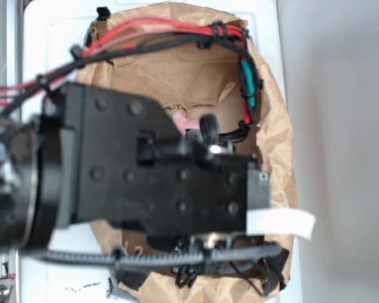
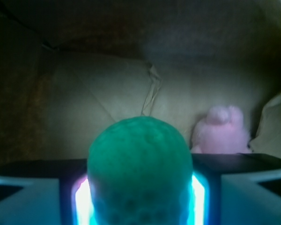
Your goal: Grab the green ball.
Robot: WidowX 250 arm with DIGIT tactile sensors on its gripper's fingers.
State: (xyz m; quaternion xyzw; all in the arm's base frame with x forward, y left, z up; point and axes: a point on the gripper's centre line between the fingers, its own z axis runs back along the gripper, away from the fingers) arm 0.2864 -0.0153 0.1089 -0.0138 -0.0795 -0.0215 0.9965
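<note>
The green ball (image 2: 139, 171) sits clamped between the two glowing pads (image 2: 199, 197) of the tool (image 2: 139, 199), inside a brown paper bag (image 2: 103, 93). A pink plush bunny (image 2: 222, 131) lies apart behind it.

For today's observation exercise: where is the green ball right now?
In the wrist view the ball sits low and centre, between the glowing end effector pads, with the pink bunny behind it to the right; the exterior view hides it.
</note>
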